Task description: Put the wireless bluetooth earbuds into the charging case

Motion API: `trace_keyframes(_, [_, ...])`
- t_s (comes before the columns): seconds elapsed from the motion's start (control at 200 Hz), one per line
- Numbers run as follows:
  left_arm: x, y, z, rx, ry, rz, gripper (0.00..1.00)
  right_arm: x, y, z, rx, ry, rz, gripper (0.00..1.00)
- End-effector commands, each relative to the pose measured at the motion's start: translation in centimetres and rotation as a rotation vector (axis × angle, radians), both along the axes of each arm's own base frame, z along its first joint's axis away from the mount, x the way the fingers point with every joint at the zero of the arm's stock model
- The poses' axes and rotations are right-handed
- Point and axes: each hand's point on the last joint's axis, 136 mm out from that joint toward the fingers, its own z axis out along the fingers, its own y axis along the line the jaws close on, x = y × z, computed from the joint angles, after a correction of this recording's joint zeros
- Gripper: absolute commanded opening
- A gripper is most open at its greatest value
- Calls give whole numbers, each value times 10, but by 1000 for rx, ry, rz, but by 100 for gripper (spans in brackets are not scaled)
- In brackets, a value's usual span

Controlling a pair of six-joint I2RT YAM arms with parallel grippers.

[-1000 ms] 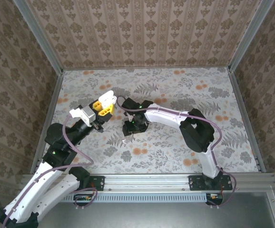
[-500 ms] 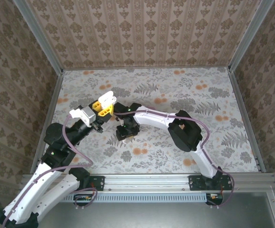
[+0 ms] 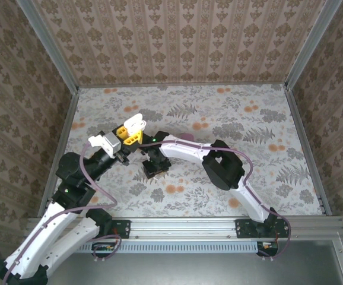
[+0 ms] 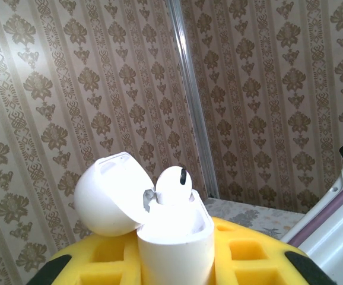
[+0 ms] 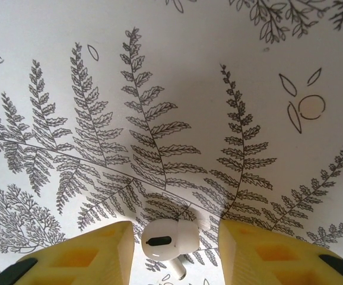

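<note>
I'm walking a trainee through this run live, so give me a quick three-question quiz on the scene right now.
1. True or false: the charging case lid is shut.
2. What lies between the open fingers of the right gripper? A) a loose earbud B) a screw C) nothing
3. Fill in: the left gripper is clamped on the ____.
Key: 1 false, it stands open with a seated earbud inside. 2 A. 3 charging case.

The charging case [image 4: 174, 249] and earbud [image 5: 167, 236] look smooth glossy white plastic, the table [image 5: 159, 89] a matt printed covering.
</note>
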Motion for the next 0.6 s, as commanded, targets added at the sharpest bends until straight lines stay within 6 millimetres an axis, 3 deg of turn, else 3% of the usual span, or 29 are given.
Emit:
trace_keyframes(0.0, [-8,4,24,-30,-68,-6,4,-5,-9,-12,-81,-2,25,43])
trace_keyframes(0.35, [-6,1,22,-27,-57,-18,4,1,-10,-17,-108,-29,12,35])
trace_keyframes(0.595, [-2,-4,21,-28,-43,-33,4,13,-25,-2,-102,-73,-38,30])
